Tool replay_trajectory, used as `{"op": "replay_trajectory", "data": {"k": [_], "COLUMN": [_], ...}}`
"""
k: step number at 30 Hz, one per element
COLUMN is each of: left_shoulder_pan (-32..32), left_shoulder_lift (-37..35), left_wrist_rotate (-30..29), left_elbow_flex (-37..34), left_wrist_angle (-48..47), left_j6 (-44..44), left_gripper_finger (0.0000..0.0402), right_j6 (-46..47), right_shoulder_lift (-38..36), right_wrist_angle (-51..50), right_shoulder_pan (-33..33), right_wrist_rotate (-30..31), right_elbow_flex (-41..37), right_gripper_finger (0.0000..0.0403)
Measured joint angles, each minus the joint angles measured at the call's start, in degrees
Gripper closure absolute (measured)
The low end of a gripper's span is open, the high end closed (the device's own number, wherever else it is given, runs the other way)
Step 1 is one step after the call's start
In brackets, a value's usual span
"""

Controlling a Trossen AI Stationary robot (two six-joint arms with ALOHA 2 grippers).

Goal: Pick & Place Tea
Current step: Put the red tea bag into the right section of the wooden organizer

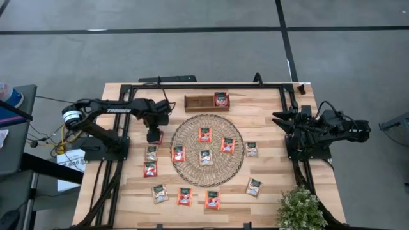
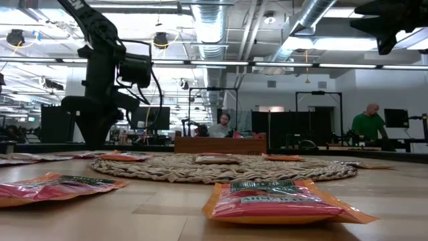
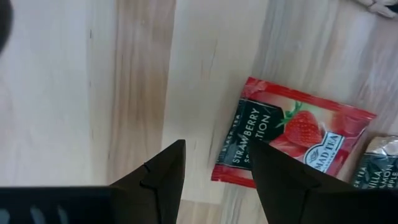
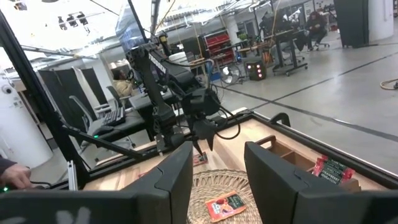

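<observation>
Several flat square tea sachets, mostly red-orange, lie on the round woven mat (image 1: 206, 149) and on the wood around it. One sachet (image 1: 221, 99) sits in the brown wooden tray (image 1: 206, 102). My left gripper (image 1: 154, 135) is open and points down just off the mat's left rim. A red strawberry sachet (image 3: 292, 143) lies flat below it, beside one finger and mostly outside the gap; I see no touch. My right gripper (image 4: 217, 168) is open and waits raised at the table's right side (image 1: 284, 119), facing the mat.
A grey-green sachet (image 3: 379, 162) lies close to the strawberry one. More sachets lie along the near edge (image 1: 185, 196). A potted plant (image 1: 300, 207) stands at the near right corner. A black frame (image 1: 211, 85) runs along the far edge. People sit in the room behind (image 2: 366, 124).
</observation>
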Motion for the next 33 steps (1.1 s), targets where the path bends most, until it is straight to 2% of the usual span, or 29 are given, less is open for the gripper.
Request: {"op": "replay_trajectory", "data": {"k": [9, 13, 21, 33], "left_shoulder_pan": [0.63, 0.63, 0.61, 0.57], "left_shoulder_lift": [0.00, 0.00, 1.49, 1.95], "left_wrist_rotate": [0.93, 0.91, 0.06, 0.24], "left_elbow_flex": [0.00, -0.51, -3.89, -4.07], "left_wrist_angle": [0.08, 1.68, 5.97, 6.51], "left_j6": [7.42, 10.06, 12.19, 12.15], "left_gripper_finger": [0.0232, 0.0245, 0.0284, 0.0296], "right_j6": [0.04, 0.06, 0.11, 0.11], "right_shoulder_lift": [0.00, 0.00, 0.00, 0.01], "right_wrist_angle": [0.00, 0.00, 0.00, 0.02], "right_shoulder_pan": [-0.02, 0.00, -0.02, 0.00], "right_wrist_rotate": [0.00, 0.01, 0.02, 0.02], "right_elbow_flex": [-0.02, -0.02, 0.00, 0.00], "right_gripper_finger": [0.0264, 0.0262, 0.0264, 0.0266]}}
